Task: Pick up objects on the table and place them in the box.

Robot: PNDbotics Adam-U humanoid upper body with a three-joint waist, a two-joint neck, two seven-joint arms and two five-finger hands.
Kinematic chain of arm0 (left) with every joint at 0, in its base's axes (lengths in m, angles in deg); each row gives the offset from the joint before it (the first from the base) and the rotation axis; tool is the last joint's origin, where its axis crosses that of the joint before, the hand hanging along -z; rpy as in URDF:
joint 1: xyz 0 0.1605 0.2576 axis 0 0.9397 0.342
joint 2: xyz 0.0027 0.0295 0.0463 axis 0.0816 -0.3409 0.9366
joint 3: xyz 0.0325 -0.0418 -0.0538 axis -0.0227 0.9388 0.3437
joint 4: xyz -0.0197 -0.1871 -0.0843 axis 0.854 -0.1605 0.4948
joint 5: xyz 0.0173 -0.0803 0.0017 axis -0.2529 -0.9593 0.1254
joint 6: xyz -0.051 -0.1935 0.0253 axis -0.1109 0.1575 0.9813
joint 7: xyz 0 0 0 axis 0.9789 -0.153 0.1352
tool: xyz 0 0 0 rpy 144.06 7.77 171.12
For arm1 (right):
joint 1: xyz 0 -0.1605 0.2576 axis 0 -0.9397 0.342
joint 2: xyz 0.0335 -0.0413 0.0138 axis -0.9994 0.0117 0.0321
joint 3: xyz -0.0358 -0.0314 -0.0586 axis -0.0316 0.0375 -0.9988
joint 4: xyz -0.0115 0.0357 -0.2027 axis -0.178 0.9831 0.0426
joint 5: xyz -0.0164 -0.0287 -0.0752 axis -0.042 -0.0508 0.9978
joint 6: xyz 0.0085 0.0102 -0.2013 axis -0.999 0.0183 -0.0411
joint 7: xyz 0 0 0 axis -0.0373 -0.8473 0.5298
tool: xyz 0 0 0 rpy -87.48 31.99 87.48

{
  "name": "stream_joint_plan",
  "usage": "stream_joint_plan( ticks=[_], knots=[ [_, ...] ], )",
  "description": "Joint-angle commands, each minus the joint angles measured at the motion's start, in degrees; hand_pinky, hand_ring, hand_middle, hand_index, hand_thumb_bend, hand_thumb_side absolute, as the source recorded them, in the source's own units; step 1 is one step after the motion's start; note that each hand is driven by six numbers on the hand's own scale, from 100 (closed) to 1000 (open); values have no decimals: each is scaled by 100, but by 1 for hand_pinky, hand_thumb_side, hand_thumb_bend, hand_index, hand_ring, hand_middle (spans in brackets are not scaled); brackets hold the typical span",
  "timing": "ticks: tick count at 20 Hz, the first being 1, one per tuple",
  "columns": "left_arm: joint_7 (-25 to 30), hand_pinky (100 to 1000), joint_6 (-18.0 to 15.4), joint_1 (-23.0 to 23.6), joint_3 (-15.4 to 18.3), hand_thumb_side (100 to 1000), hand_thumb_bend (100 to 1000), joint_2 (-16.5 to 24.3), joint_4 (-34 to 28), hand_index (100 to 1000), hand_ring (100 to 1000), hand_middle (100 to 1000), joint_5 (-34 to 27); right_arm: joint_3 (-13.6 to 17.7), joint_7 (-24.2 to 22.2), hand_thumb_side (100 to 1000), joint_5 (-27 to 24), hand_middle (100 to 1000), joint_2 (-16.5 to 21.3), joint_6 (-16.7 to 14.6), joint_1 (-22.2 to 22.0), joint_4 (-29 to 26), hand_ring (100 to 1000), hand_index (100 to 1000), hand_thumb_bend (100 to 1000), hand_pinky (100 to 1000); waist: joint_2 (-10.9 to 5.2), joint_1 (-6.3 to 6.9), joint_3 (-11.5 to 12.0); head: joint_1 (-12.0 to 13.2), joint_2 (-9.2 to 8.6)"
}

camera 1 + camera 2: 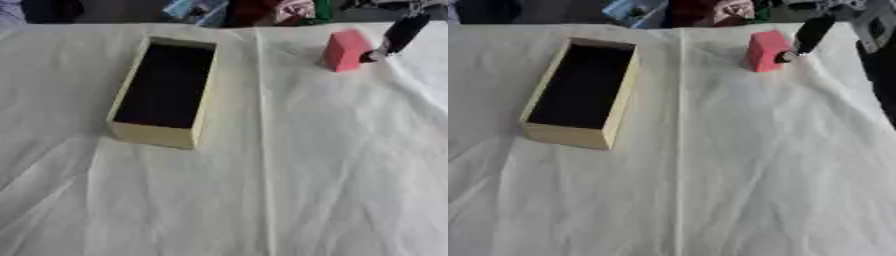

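White cloth covers the counter [332, 175]. Right of the empty box [164, 90], well apart, stands the pink block [345, 50]; the right hand [398, 35] touches it, grasp indiscernible. Nothing boxed yet.

Count on the tabletop [332, 175]: one open box [166, 90], cream-walled with a dark interior. One pink block [346, 50]. One robot hand [398, 35] in view.

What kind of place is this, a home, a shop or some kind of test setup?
Most likely a robot test bench: a table under a creased white cloth bears only an open, empty box and a pink block, which the right hand reaches. Clutter lines the far edge.
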Motion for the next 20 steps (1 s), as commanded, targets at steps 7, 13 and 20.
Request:
stream_joint_plan(
  ticks=[7,13,20],
  knots=[
    [23,563,-17,-96,-3,114,100,191,-116,688,544,539,-3,132,-690,120,70,989,220,-573,128,-78,984,1000,474,945,142,-72,44,-78,-179],
    [17,561,-23,-104,6,118,100,180,-116,687,543,538,2,237,-583,104,252,985,243,-468,113,11,911,1000,457,891,286,-33,61,-127,-256],
    [25,559,-22,-104,3,123,100,162,-116,686,541,537,16,385,-381,120,215,980,249,-334,169,71,915,1000,421,897,417,29,74,-183,-343]
  ],
)
